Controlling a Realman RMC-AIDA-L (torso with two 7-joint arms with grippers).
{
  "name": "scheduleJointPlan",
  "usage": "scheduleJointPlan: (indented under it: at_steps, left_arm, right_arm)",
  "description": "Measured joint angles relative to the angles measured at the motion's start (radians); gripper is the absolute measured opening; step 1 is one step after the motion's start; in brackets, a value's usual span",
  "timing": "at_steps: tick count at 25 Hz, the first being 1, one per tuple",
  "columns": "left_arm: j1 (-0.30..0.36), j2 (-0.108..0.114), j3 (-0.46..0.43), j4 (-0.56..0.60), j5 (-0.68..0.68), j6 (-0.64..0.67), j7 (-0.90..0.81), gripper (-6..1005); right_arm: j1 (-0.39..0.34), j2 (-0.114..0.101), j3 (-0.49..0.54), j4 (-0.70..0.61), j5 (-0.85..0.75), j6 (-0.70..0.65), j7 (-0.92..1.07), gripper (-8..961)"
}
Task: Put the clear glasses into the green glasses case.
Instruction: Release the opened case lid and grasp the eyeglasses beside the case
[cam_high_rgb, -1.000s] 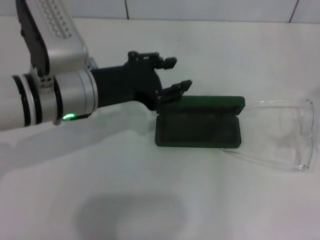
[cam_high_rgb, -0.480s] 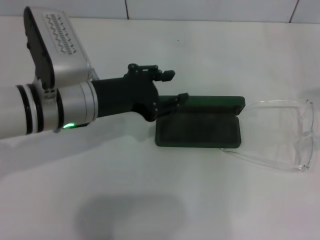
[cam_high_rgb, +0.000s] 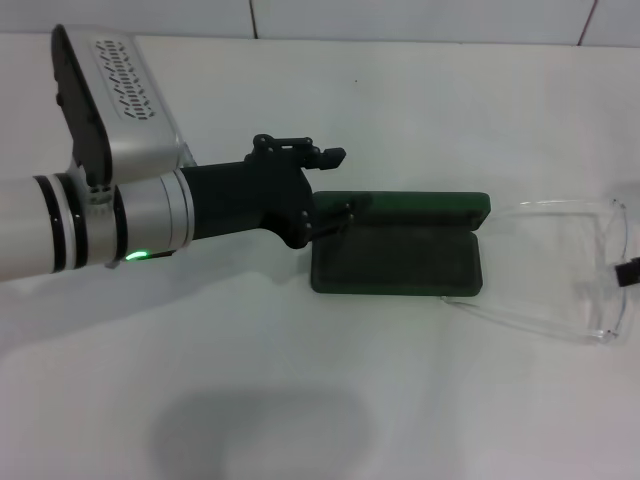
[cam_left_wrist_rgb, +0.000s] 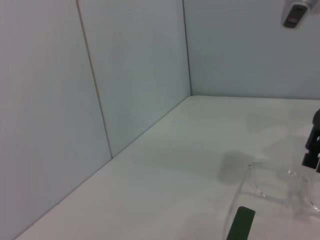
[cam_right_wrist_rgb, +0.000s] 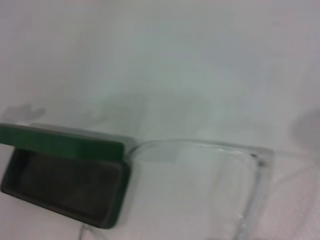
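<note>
Since a second ago, the left gripper (cam_high_rgb: 335, 183) has lowered its fingers, which are not fully together and grip nothing, at the left end of the open green glasses case (cam_high_rgb: 398, 258). A dark bit of the right gripper (cam_high_rgb: 630, 272) has appeared at the right edge, its fingers unreadable, touching or overlapping the clear glasses (cam_high_rgb: 570, 270), which lie on the white worktop (cam_high_rgb: 400, 400) just right of the case.

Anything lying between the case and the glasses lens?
No. In the head view only bare table separates the case from the front of the glasses; one clear arm reaches back to the case's near corner.
</note>
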Motion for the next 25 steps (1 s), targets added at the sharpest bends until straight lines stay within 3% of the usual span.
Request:
scheduleJointPlan:
  at_steps: [25]
  left_arm:
    - [-0.015,0.002,-0.022,-0.021,0.007,-0.004,0.036,546]
  right_arm:
    - [0.054,-0.003,-0.036,0.148,0.016,0.113,0.01,822]
